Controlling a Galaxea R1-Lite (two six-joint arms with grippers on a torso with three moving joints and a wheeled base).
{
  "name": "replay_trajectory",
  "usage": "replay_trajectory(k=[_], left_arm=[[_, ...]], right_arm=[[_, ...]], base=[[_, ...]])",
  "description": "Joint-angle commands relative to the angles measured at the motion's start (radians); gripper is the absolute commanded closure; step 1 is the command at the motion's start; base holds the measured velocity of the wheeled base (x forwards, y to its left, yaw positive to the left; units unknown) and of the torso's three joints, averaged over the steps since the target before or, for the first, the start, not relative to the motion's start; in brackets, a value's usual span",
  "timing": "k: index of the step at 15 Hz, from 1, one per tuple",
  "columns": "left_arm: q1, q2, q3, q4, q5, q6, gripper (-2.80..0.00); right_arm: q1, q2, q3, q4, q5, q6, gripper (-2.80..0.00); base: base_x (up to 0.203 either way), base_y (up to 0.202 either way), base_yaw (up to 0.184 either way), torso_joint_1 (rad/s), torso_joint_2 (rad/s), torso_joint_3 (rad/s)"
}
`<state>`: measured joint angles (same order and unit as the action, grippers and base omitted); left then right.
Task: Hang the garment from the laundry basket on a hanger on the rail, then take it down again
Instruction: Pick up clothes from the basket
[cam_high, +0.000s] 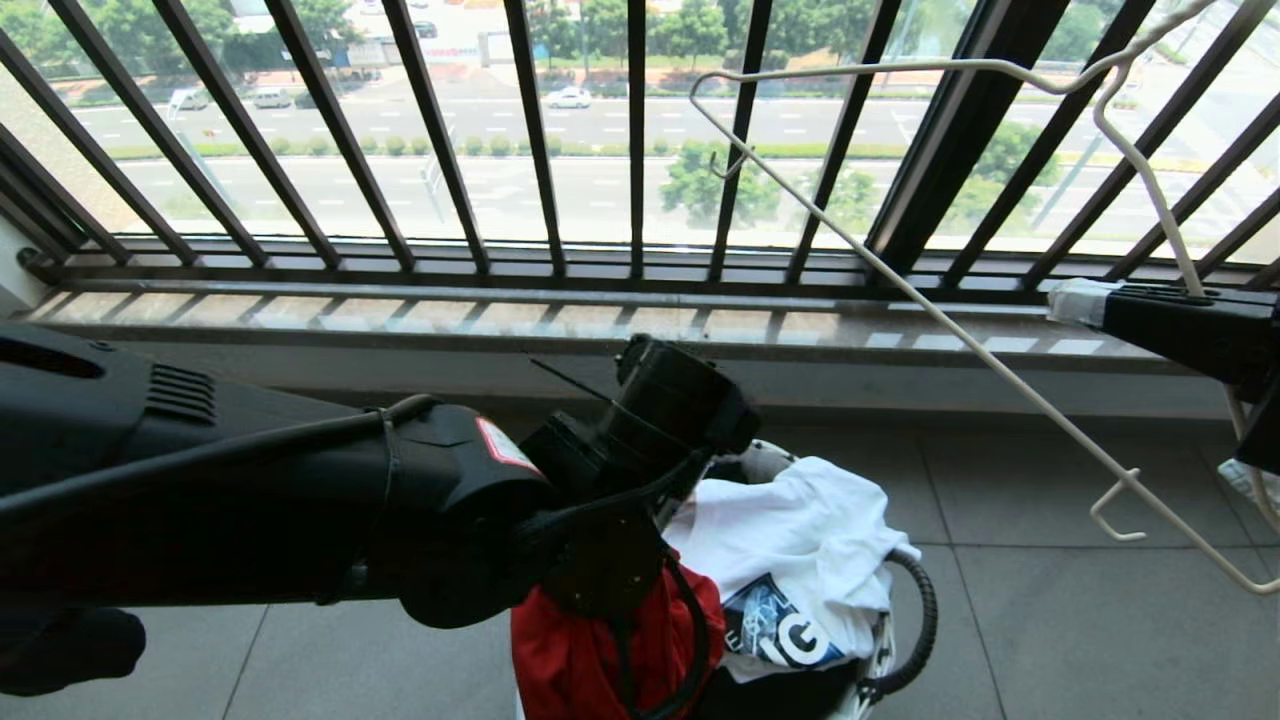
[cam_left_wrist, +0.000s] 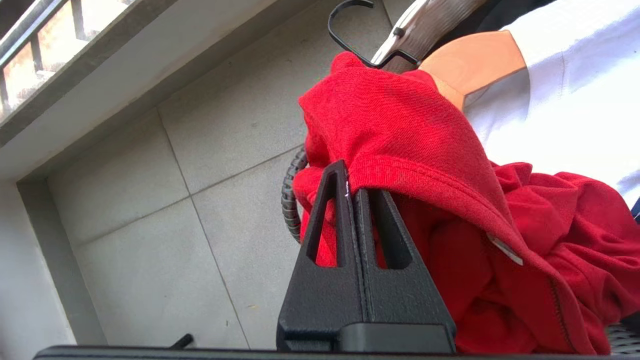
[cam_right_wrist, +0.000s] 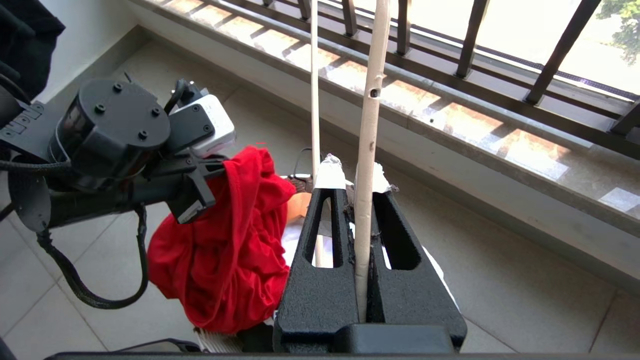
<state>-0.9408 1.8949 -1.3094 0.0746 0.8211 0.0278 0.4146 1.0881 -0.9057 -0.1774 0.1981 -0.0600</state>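
Left tool (cam_left_wrist: 352, 182): My fingers are pressed together on a fold of the red shirt. I pinch it near a stitched edge.
Right tool (cam_right_wrist: 355, 190): My fingers are pressed together on the thin white hanger. One wire of it runs right between them.
Red shirt (cam_right_wrist: 225, 250): It hangs in a bunch from my left tool, just above the laundry basket. Part of it may be touching the other clothes there; I cannot tell for sure.
Laundry basket (cam_high: 915, 620): It sits on the floor tiles, low in front of me. A white T-shirt (cam_high: 800, 540) with a dark picture lies on top inside it.
Hanger (cam_high: 960, 330): I hold it up in the air on my right side, near the black balcony bars (cam_high: 440, 130). Nothing hangs on it.
Rail: I cannot see it in any view.
Done, I think: The hanger is in my right tool. The red shirt is caught and coming out of the basket.
Left to do, I think: Bring the shirt over to the hanger and slip the hanger into it. Hook the hanger on the rail. Then take the shirt down again.
How far: Only the start. Most of the job is still ahead.
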Motion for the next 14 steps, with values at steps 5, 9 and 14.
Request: replay_trajectory(k=[5, 9, 14], left_arm=[[-0.071, 0.162, -0.018, 0.019, -0.006, -0.048, 0.0], [-0.091, 0.141, 0.011, 0.037, -0.007, -0.047, -2.8], [-0.143, 0.014, 0.024, 0.108, -0.009, -0.078, -2.8]], right_arm=[[-0.011, -0.002, -0.002, -0.004, 0.001, -0.001, 0.0], [-0.013, -0.004, -0.002, -0.004, 0.001, -0.001, 0.0], [-0.013, -0.002, -0.002, -0.002, 0.003, -0.001, 0.0]], base=[[0.0, 0.0, 0.0, 0.0, 0.0, 0.0], [0.0, 0.0, 0.0, 0.0, 0.0, 0.0], [0.0, 0.0, 0.0, 0.0, 0.0, 0.0]])
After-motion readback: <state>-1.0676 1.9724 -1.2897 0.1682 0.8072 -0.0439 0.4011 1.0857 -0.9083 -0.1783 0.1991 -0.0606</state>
